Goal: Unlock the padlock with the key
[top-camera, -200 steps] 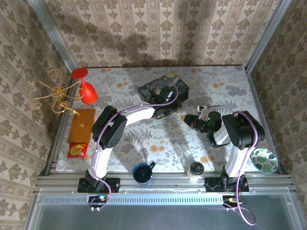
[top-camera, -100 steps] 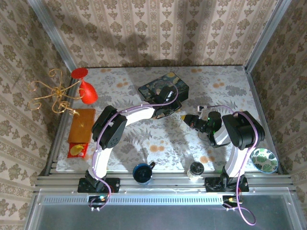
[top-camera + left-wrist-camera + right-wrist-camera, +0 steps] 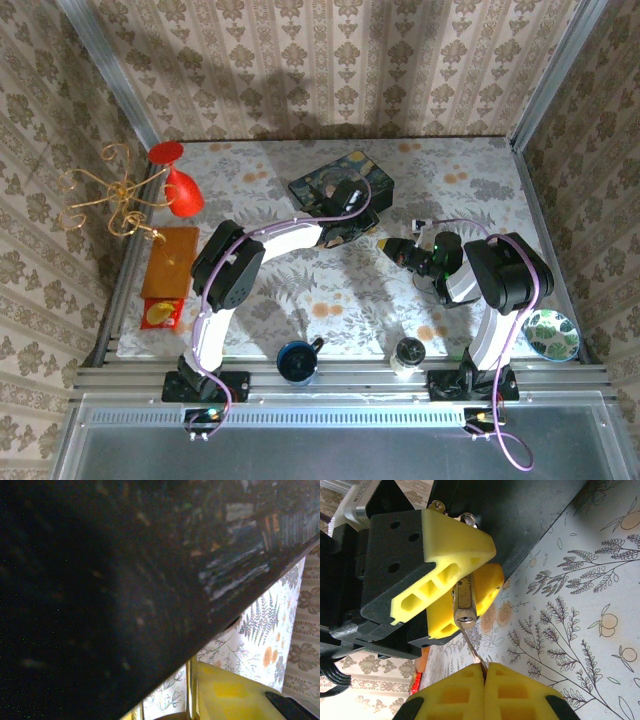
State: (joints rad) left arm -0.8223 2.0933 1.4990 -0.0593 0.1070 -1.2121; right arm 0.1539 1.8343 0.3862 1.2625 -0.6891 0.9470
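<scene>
In the right wrist view the small brass-coloured padlock is pinched between the yellow fingers of my left gripper, keyhole end towards the camera. Its silvery shackle pokes out past them. My right gripper is shut on the key. The key's thin blade slants up and its tip meets the padlock's keyhole. From above, the left gripper sits just in front of the dark blue box. The right gripper faces it closely. The box's dark side looms in the left wrist view.
A red goblet, a gold wire stand and an orange packet sit at the left. A dark cup and a small jar stand at the near edge. A patterned bowl lies at the right.
The right gripper has stayed still with the key. The left arm and the box have stayed put.
</scene>
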